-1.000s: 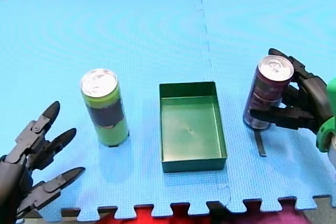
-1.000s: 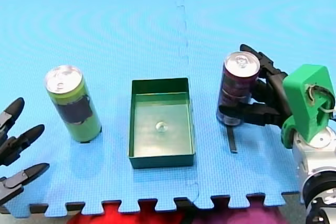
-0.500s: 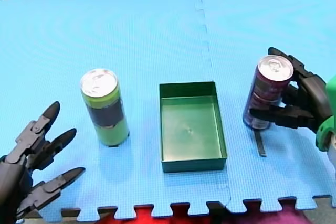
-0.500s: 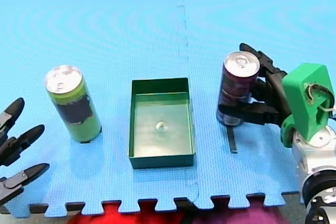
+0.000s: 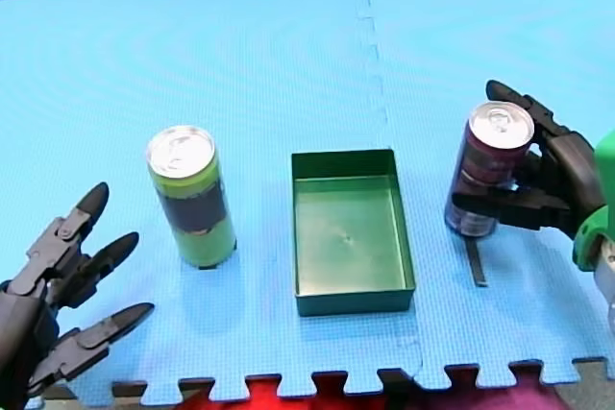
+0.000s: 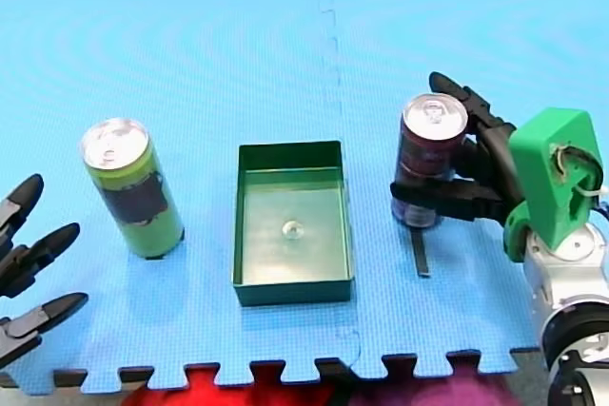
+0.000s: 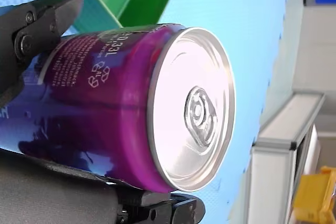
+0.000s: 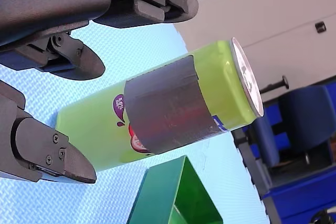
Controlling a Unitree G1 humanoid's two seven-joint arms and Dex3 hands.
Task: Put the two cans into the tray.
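Between your right hand's (image 5: 553, 184) closed fingers (image 5: 495, 206) sits the purple can (image 5: 483, 175), so lift it into the tray (image 5: 356, 306) past the fingertips; left hand (image 5: 58, 280) empty near the green can (image 5: 192, 201).

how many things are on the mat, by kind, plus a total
cans: 2, the green can standing alone, the purple can gripped by the right hand
tray: 1, the green tray between the cans
dark strip: 1, lying beside the purple can
total: 4
The left hand, at the near left, holds nothing.
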